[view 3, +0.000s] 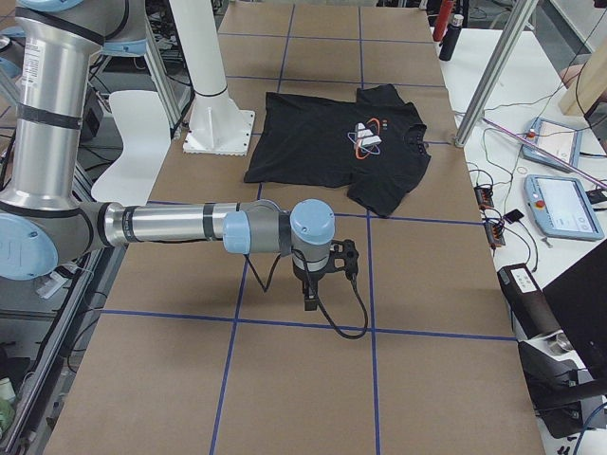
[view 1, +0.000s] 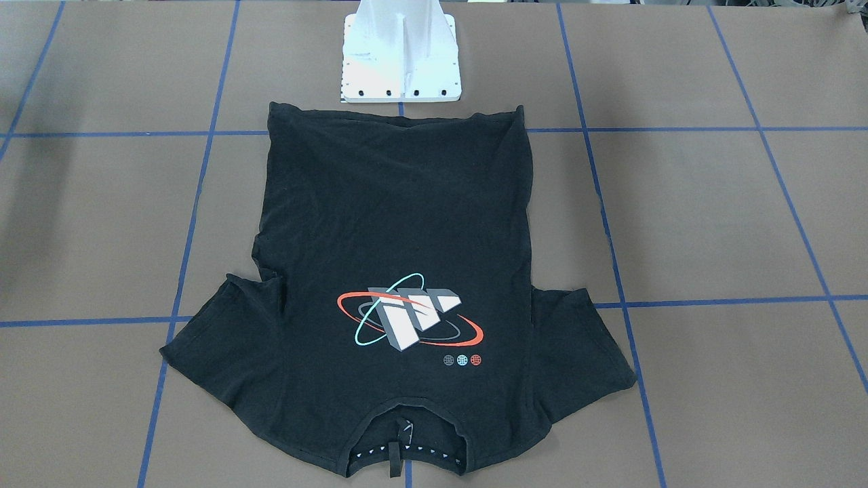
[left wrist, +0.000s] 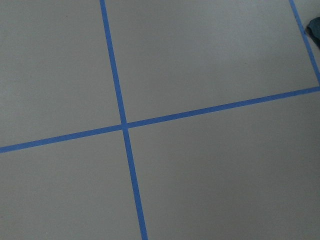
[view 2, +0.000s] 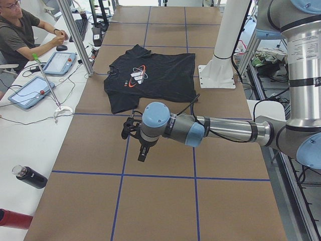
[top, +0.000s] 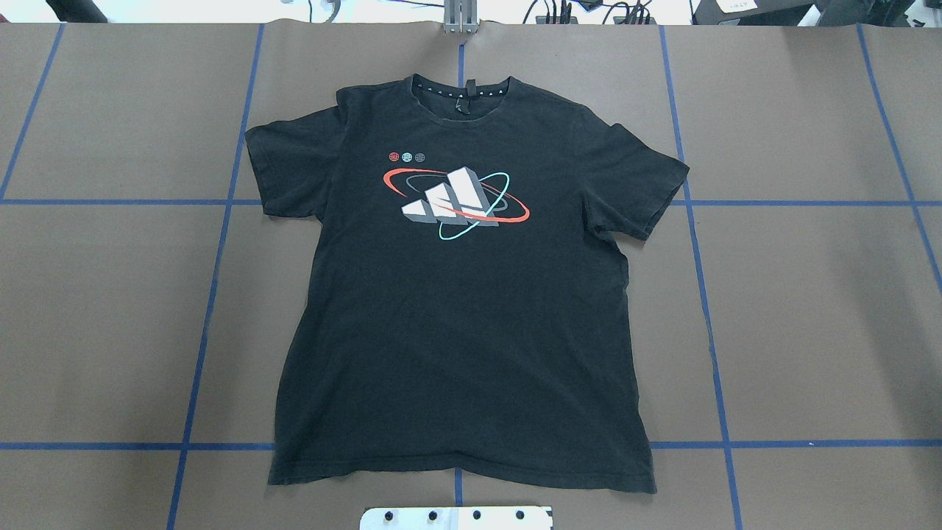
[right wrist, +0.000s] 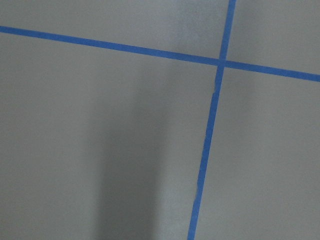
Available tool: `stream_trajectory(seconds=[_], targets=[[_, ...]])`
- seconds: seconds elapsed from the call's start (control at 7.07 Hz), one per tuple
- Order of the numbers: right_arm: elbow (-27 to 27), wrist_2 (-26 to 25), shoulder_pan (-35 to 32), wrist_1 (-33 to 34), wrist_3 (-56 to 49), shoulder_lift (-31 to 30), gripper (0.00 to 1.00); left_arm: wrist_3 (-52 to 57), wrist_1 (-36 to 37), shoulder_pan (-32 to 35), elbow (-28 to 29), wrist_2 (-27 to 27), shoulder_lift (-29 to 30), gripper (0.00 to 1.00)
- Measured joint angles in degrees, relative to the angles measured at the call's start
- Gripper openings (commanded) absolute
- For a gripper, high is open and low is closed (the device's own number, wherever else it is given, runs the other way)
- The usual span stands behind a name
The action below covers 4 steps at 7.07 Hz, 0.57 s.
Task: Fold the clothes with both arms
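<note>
The black T-shirt (top: 464, 309) lies spread flat on the brown table, graphic side up, collar (top: 461, 92) at the far edge and hem toward the robot's base. It also shows in the front view (view 1: 400, 271) and both side views (view 2: 150, 75) (view 3: 332, 152). My left gripper (view 2: 131, 130) hovers over bare table well to the shirt's left; whether it is open or shut I cannot tell. My right gripper (view 3: 312, 282) hovers over bare table to the shirt's right, state likewise unclear. A dark corner of the shirt (left wrist: 315, 26) edges the left wrist view.
The white pedestal base (view 1: 400, 57) stands just behind the hem. Blue tape lines (top: 213, 294) grid the table. A person (view 2: 20, 30) sits at a side desk with tablets (view 2: 27, 91) and a dark bottle (view 2: 30, 176). More tablets (view 3: 561, 204) lie on the other side.
</note>
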<state>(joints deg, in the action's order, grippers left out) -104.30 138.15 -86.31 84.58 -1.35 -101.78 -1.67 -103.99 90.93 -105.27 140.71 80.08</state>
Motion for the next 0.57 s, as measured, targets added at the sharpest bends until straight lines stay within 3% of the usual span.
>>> stream_trajectory(seconds=[0.28,0.57], targets=[[2.66,1.33,3.73,-3.14,5.78,5.45,1.0,0.26,-0.15,-0.1,-0.43,0.0,0.06,1.0],[7.57,0.54,10.03,-4.32,17.74,16.82,1.0,0.15,-1.03,-0.19,-0.42,0.0,0.03,1.0]])
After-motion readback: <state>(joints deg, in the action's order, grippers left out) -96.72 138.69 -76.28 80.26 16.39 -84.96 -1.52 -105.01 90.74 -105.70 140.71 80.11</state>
